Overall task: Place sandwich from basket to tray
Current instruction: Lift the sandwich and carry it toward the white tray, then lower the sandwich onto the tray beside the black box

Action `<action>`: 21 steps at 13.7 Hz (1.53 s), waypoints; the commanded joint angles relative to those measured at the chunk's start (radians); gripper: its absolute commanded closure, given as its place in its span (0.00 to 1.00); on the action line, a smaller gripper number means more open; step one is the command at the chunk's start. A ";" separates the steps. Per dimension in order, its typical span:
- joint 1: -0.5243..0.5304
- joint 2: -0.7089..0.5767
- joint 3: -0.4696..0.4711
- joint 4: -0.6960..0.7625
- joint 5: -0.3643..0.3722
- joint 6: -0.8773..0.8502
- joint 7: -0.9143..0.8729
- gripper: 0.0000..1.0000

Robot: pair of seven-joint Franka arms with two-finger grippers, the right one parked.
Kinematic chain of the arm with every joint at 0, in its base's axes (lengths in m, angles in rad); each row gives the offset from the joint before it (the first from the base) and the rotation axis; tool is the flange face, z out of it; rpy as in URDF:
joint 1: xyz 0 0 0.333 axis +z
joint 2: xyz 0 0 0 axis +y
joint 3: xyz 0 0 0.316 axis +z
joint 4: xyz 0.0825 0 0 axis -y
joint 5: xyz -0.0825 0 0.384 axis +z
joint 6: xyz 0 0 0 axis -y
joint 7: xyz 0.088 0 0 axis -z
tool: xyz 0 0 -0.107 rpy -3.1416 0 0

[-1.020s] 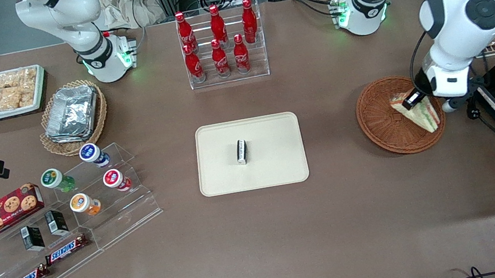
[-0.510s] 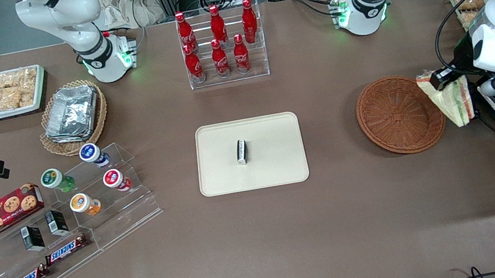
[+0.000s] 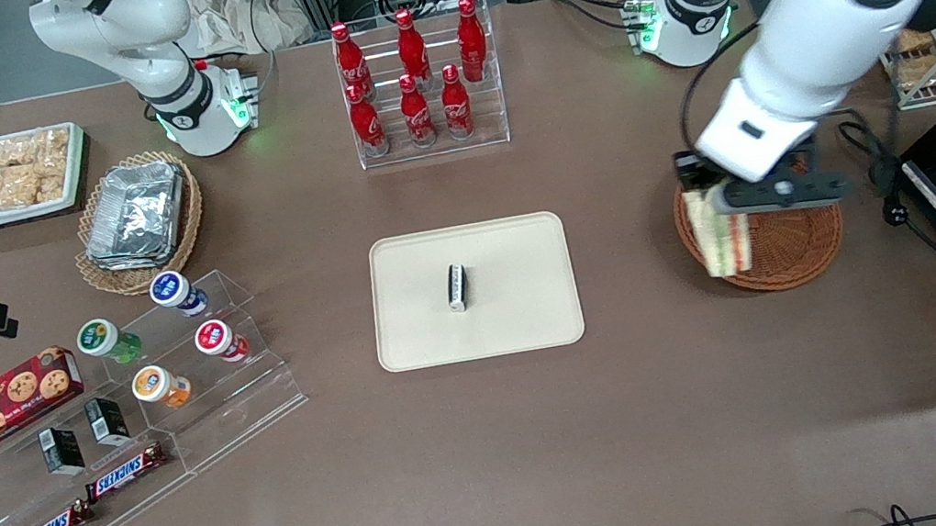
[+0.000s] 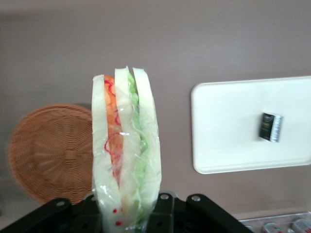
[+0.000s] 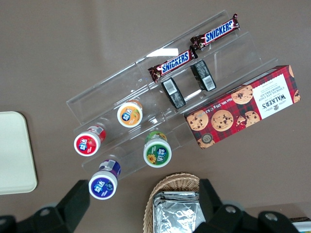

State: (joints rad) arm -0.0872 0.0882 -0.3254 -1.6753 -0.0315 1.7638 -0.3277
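Above the basket's edge that is nearest to the tray, the end effector (image 3: pixel 710 194) grips the sandwich (image 3: pixel 723 242), closed on its upper end so that the wedge hangs down from it. From the wrist camera the sandwich (image 4: pixel 125 153) shows three pale bread slices with orange-red filling and green filling between them, all in clear wrap. The sandwich is lifted off the basket (image 3: pixel 787 252), which is round, reddish-brown and holds nothing. The beige tray (image 3: pixel 522 311) lies on the brown surface (image 3: pixel 495 444) toward the parked arm's end from the basket, apart from it. On the tray lies a small black-and-white packet (image 3: pixel 457 287), about at its middle.
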 commanded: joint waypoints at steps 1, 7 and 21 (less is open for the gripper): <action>-0.009 0.106 -0.082 0.040 0.007 0.093 -0.104 1.00; -0.180 0.318 -0.086 0.016 0.152 0.379 -0.321 1.00; -0.210 0.513 -0.057 -0.233 0.369 0.861 -0.428 1.00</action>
State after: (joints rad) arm -0.2956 0.5644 -0.3882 -1.9100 0.2857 2.5814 -0.6912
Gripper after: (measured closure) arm 0.758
